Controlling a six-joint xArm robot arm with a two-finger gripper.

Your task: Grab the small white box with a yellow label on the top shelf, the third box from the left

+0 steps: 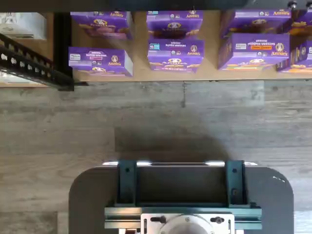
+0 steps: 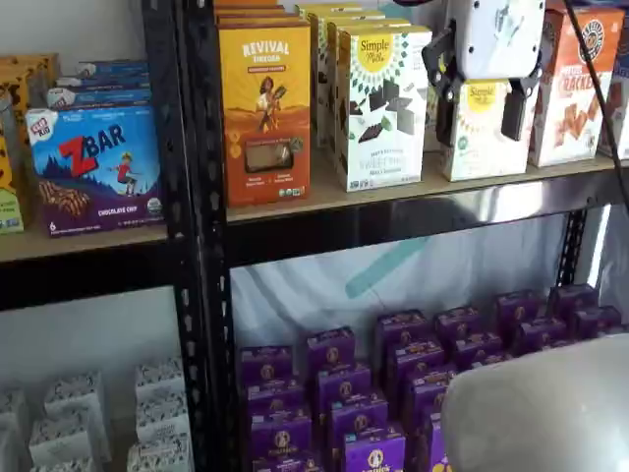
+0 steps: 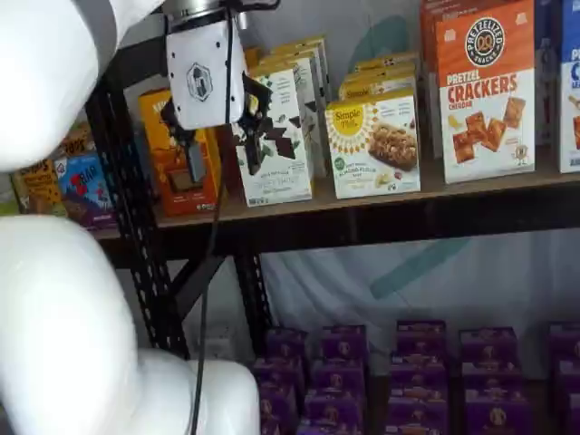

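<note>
Black steel racking fills both shelf views; its light tan wooden top shelf (image 3: 471, 186) carries the short white cardboard carton with a yellow sunburst logo (image 3: 373, 145), at three o'clock from the taller chocolate-square box (image 3: 276, 136). Likely light, stiff yet crushable; pinch its side walls. The white-bodied gripper (image 2: 482, 110) hangs spread, empty.

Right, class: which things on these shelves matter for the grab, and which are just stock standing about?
Part of the job:
small white box
top shelf
gripper, open, in front of the shelf

Just standing about:
chocolate box
cracker box
orange Revival box
purple boxes
ZBar box
</note>
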